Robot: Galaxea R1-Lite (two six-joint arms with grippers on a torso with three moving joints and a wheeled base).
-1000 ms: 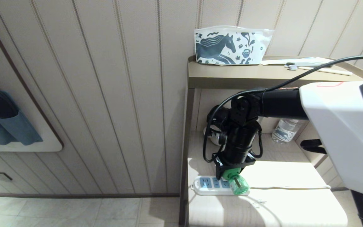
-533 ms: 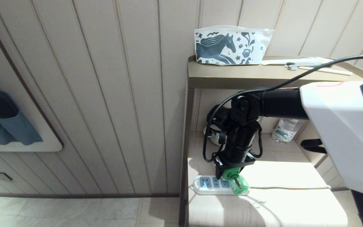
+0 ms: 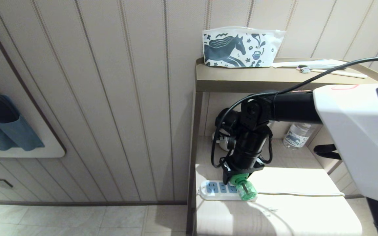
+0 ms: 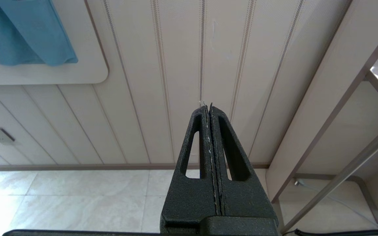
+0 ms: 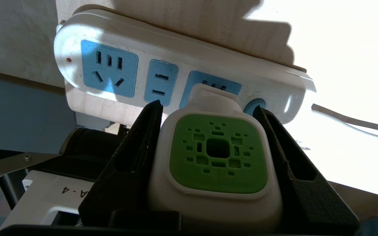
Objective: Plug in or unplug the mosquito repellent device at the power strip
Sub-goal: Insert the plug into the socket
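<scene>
My right gripper (image 3: 240, 178) reaches down onto the lower shelf and is shut on the mosquito repellent device (image 3: 246, 191). In the right wrist view its two black fingers (image 5: 136, 157) press the sides of the device's white head with the green vented face (image 5: 218, 154). The device's plug end sits against the third light-blue socket panel of the white power strip (image 5: 208, 55), beside the round blue button (image 5: 253, 105); the prongs are hidden. The strip (image 3: 208, 195) lies at the shelf's left front edge. My left gripper (image 4: 208, 106) is parked and shut, facing the wall and floor.
A white cord (image 3: 300, 194) runs right from the strip across the shelf. A clear water bottle (image 3: 296, 134) stands at the shelf's back. A horse-print pouch (image 3: 240, 47) lies on the top shelf. The shelf post (image 3: 192, 147) is just left of the strip.
The device and the strip under it sit very slightly farther back and left than a second ago. The grip is unchanged.
</scene>
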